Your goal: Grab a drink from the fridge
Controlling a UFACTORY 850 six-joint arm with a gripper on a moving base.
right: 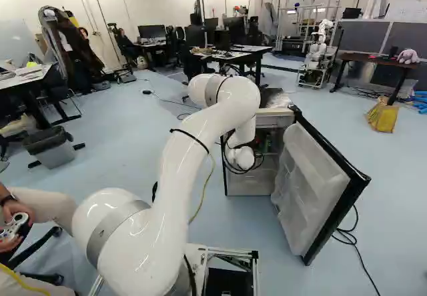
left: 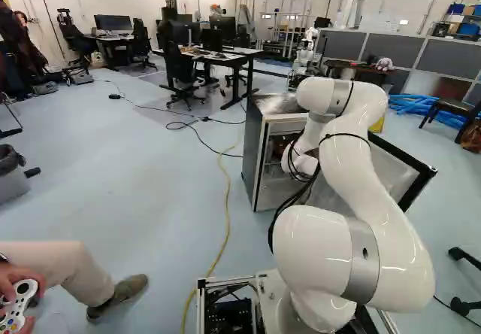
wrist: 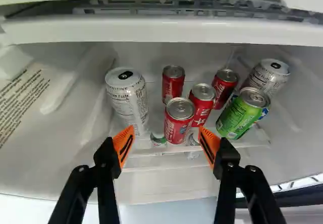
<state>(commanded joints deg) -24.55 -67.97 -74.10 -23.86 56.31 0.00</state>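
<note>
The fridge (left: 254, 150) stands with its door (right: 312, 186) swung out, and my arm reaches into it; the gripper is hidden in both base views. In the wrist view my gripper (wrist: 166, 133) is open, its orange-padded fingers well apart with nothing gripped. Ahead of the gap a red can (wrist: 176, 129) stands at the front of the shelf (wrist: 151, 152). Behind it are a second red can (wrist: 201, 110) and a slimmer one (wrist: 172, 88). A tall white can (wrist: 128, 103) stands beyond one finger. On the other side are a red can (wrist: 223, 90), a green can (wrist: 237, 117) and a silvery can (wrist: 267, 77).
A white compartment edge (wrist: 161, 31) crosses above the cans. The door spreads out to the arm's right, and a yellow cable (left: 226, 206) runs on the floor left of the fridge. Another robot (right: 319, 51) stands farther back. A person with a controller (left: 20, 304) sits close on the left.
</note>
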